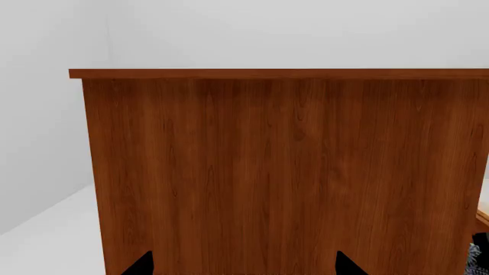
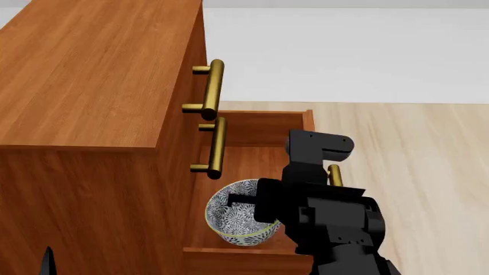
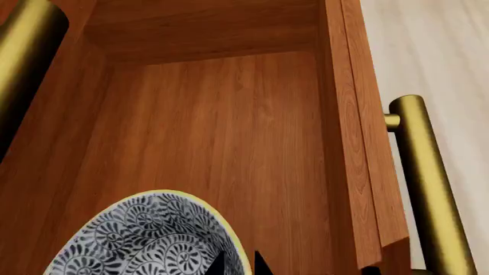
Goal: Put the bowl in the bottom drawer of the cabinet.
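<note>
Right arm reaching down over open bottom drawer [image 2: 264,129].
Right gripper [image 3: 238,264] pinches bowl [image 2: 238,215] rim above drawer floor; left gripper [image 1: 243,266] spread wide, facing cabinet [image 1: 290,172] side.

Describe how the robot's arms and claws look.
The right arm is matte black throughout, built of blocky, angular segments, with no visible cables, markings or sleeves. Its claw is a blocky black gripper with fingers at the bowl rim. The left claw shows just two black triangular fingertips.

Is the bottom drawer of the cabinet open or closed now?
Open. The bottom drawer is pulled out from the cabinet, its wooden floor exposed, and the bowl is above that floor at the right gripper.
</note>
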{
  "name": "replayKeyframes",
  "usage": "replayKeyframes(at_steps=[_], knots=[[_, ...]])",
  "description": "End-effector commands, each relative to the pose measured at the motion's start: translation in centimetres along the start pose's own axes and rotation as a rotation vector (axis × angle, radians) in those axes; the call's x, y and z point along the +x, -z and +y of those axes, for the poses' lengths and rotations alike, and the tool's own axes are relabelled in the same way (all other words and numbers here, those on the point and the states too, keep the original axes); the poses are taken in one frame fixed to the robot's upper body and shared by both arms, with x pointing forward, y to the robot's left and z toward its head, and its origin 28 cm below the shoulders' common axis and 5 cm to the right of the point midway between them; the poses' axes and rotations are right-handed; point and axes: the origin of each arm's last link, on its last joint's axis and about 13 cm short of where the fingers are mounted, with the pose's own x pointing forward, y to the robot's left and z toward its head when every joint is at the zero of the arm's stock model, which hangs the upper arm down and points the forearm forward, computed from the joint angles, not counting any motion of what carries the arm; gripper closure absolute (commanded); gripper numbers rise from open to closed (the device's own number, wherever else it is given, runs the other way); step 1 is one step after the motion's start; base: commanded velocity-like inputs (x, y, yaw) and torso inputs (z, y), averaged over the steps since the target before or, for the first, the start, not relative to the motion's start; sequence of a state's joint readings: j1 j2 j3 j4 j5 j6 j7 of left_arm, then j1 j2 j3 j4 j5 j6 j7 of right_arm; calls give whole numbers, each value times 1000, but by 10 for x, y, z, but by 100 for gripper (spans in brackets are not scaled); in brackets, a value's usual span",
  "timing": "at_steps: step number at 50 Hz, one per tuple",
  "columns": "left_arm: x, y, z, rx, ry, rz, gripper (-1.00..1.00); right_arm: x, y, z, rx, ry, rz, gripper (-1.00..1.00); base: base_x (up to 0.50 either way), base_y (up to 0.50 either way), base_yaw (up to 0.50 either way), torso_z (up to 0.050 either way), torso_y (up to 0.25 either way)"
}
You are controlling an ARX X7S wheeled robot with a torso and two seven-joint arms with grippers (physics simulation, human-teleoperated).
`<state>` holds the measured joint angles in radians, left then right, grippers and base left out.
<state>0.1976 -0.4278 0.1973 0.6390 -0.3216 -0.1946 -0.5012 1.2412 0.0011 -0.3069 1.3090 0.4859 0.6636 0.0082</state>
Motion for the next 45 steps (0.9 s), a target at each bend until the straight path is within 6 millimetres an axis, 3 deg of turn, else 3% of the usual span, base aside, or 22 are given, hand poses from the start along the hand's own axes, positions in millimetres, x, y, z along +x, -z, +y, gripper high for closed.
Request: replayKeyframes(at_steps=[1, 15, 45], knots=[[0, 0, 0, 0, 1, 1, -100, 0, -1, 0, 10, -17, -2, -100, 0, 0, 0, 0, 0], [1, -1, 0, 0, 4, -1, -100, -2, -6, 0, 9, -6, -22, -100, 2, -1, -1, 0, 0], [1, -2, -1, 3, 4, -5, -100, -24, -55, 3, -44, 24, -163, -100, 0, -1, -1, 0, 0]])
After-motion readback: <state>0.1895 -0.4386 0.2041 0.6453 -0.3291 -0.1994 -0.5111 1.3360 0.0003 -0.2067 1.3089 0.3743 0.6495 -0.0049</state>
